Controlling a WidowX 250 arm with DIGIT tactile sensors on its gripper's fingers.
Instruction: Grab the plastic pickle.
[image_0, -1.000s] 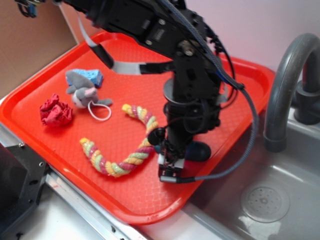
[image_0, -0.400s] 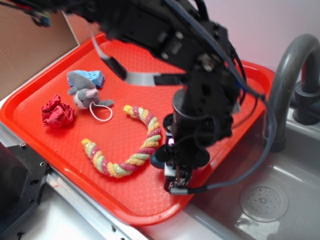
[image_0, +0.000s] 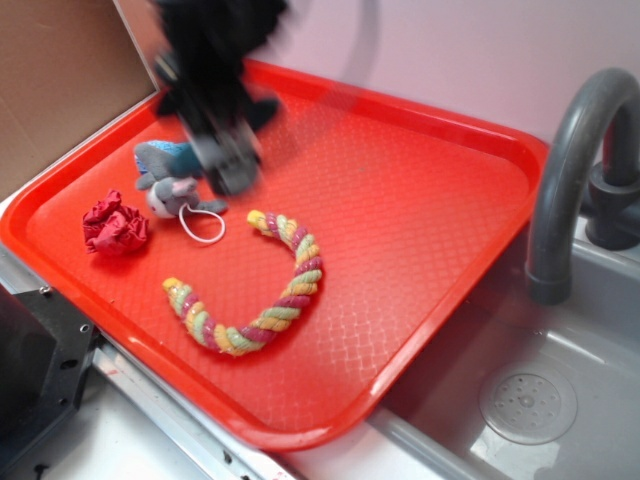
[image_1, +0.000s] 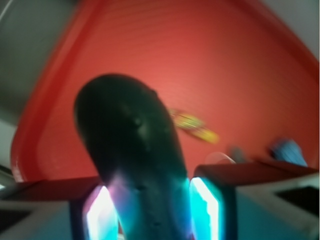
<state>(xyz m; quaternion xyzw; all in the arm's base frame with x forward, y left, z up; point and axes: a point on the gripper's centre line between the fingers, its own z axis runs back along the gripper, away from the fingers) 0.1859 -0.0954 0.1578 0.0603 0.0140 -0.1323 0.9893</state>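
Observation:
In the wrist view the plastic pickle (image_1: 130, 145), dark teal-green and smooth with a rounded end, fills the middle of the frame and sticks out forward from my gripper (image_1: 152, 210). The lit fingers (image_1: 205, 205) press on both of its sides, so the gripper is shut on it, above the red tray (image_1: 240, 75). In the exterior view the arm and gripper (image_0: 225, 165) are a dark motion blur that hides part of the tray's back left, near the grey mouse toy (image_0: 165, 190) in the picture. The pickle itself cannot be made out there.
On the red tray (image_0: 420, 230) lie a multicoloured twisted rope (image_0: 285, 290), a blue piece (image_0: 185, 155) behind the mouse, and a crumpled red cloth (image_0: 112, 222). A grey faucet (image_0: 570, 170) and the sink (image_0: 530, 400) are at the right, brown cardboard (image_0: 60, 80) at the left.
The arm rose from the tray's front right edge, with only a small move sideways. The pickle left the spot on the tray beside the rope and is in the jaws.

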